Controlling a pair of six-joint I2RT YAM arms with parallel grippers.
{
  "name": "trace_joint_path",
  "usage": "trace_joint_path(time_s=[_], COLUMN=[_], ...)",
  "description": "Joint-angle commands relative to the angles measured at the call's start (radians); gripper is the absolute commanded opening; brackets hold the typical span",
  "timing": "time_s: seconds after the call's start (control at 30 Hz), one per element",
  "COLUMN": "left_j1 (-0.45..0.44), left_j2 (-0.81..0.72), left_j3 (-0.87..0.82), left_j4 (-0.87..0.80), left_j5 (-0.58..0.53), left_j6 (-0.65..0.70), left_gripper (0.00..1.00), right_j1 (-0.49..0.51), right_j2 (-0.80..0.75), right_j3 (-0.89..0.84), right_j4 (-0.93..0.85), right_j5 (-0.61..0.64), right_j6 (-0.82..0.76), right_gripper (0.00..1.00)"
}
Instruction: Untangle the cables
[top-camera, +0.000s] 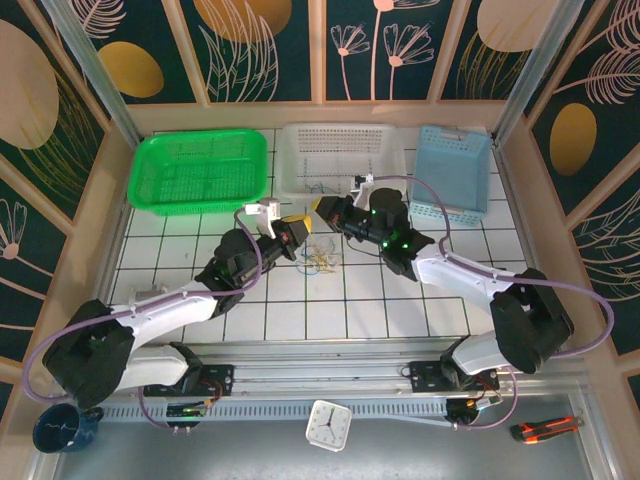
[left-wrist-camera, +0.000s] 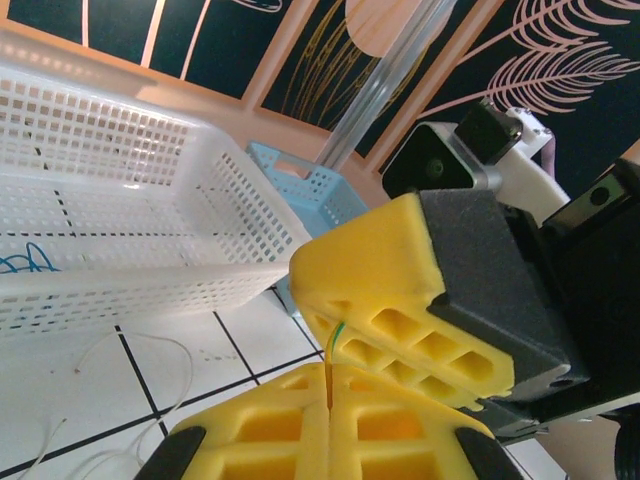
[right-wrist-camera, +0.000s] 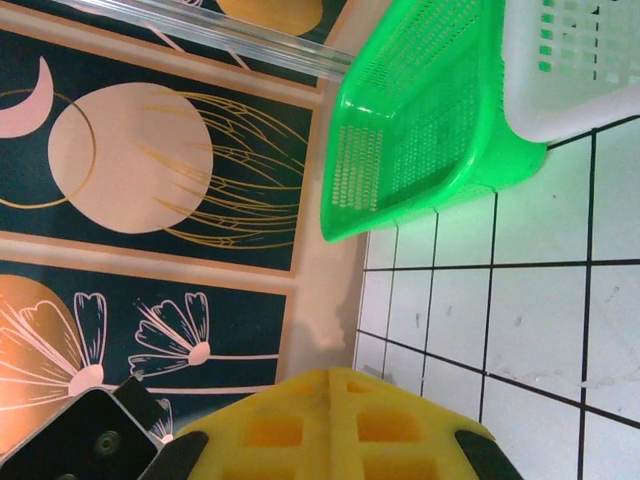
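At 6 o'clock, on the near rail: a small white clock (top-camera: 327, 424). Toward 5 o'clock, an orange-and-black cutter (top-camera: 545, 428). Toward 7 o'clock, a dark blue mug (top-camera: 60, 428).

Further in, on the white tiled table (top-camera: 300, 320), just short of centre: a loose tangle of cables (top-camera: 318, 260), yellowish-tan and white loops lying flat on the tiles, right under the two pincer tips.

Left pincer (top-camera: 297, 230), reaching in from 7 o'clock: clamped shut, yellow pads pressed together along their seam in the left wrist view. Pinches a thin yellowish strand (left-wrist-camera: 328, 368) in that seam. Strand rises toward 12 o'clock and reaches the underside of the other pincer's pads.

Right pincer (top-camera: 322, 206), reaching in from 4 o'clock: closed as well, pads meeting flush in its own wrist view. Sits almost tip to tip with the left one, just beyond it. Cannot tell whether anything is caught between its pads.

Beyond, along the far wall: a green basket (top-camera: 200, 172) at 10 o'clock, a white basket (top-camera: 340, 150) at 12 o'clock, a light blue basket (top-camera: 452, 172) at 2 o'clock. Inside the white basket, near its front wall: a small blue cable (top-camera: 320, 187), looped on the basket floor.
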Motion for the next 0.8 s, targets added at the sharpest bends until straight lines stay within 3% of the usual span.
trace_joint_path(time_s=[0.0, 0.1, 0.17, 0.27, 0.5, 0.77], left_j1=[-0.003, -0.003, -0.003, -0.003, -0.004, -0.004], left_j2=[0.007, -0.005, -0.015, -0.031, -0.028, 0.046], left_j3=[-0.015, -0.044, -0.068, -0.114, -0.171, -0.098], left_j4=[0.065, 0.074, 0.082, 0.095, 0.101, 0.08], left_j5=[0.015, -0.002, -0.022, -0.041, -0.038, 0.006], left_j6=[0.017, 0.026, 0.03, 0.037, 0.089, 0.119], left_gripper=[0.33, 0.62, 0.74, 0.84, 0.89, 0.9], right_j1=[-0.01, -0.014, -0.014, -0.014, -0.01, -0.019], right_j2=[-0.023, -0.044, -0.056, -0.073, -0.089, -0.087], right_j3=[0.054, 0.093, 0.118, 0.151, 0.207, 0.257], right_j4=[0.023, -0.046, -0.091, -0.145, -0.21, -0.271], right_j5=[-0.017, -0.014, -0.013, -0.01, -0.016, 0.004], right_j6=[-0.032, -0.083, -0.116, -0.155, -0.202, -0.246], right_gripper=[0.0, 0.0, 0.0, 0.0, 0.0, 0.0])
